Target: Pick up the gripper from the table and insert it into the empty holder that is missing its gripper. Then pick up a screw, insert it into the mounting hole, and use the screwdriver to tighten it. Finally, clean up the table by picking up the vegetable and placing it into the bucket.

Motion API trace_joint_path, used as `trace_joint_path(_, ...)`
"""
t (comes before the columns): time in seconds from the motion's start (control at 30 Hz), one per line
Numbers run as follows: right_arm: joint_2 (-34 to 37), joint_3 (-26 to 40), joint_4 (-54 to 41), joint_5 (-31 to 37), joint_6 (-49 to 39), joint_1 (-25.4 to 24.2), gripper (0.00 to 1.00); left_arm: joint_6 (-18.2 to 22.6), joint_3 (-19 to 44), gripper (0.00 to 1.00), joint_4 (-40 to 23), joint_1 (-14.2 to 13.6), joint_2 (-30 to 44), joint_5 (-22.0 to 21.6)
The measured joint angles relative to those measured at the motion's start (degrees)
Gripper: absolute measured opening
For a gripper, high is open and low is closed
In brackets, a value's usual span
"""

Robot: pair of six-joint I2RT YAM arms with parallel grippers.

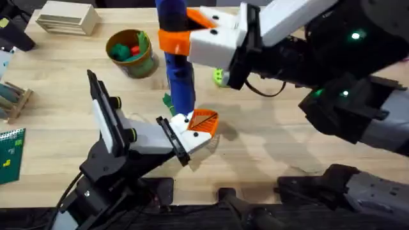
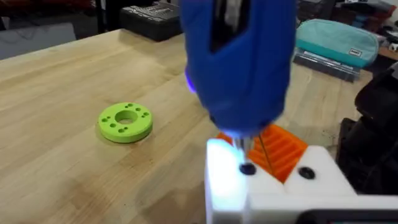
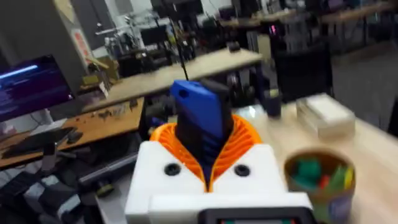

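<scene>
We see the right gripper (image 1: 185, 35) clamped on the upright blue screwdriver (image 1: 181, 76), whose thin bit meets a screw on the white holder (image 2: 273, 186). That holder is part of the left gripper (image 1: 201, 128), just above the tabletop (image 1: 268, 147). The bucket (image 1: 134, 54) stands well apart; a green ring (image 2: 125, 122) lies nearby.

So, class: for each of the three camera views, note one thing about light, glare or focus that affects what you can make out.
Overhead: the screwdriver, rising close under the camera, is soft-edged, while the bucket stays fairly crisp. Left wrist: a bluish-white glow glares on the white holder below the blurred screwdriver; the lime-green disc is sharp. Right wrist: everything is soft, the room behind most of all.
</scene>
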Motion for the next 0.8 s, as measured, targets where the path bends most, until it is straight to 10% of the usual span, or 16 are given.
trace_joint_path(0.2,-0.3,-0.19,13.98,-0.39,2.81,-2.67,0.033,0.0,0.0,0.004,0.02,0.0,-0.01,-0.16)
trace_joint_path(0.47,-0.06,-0.19,5.09,-0.54,1.88,-4.54,0.033,0.0,0.0,0.004,0.02,0.0,0.0,-0.37)
trace_joint_path(0.8,-0.06,-0.19,-15.17,9.64,-21.66,-16.43,0.033,0.0,0.0,0.004,0.0,0.0,0.0,-0.39)
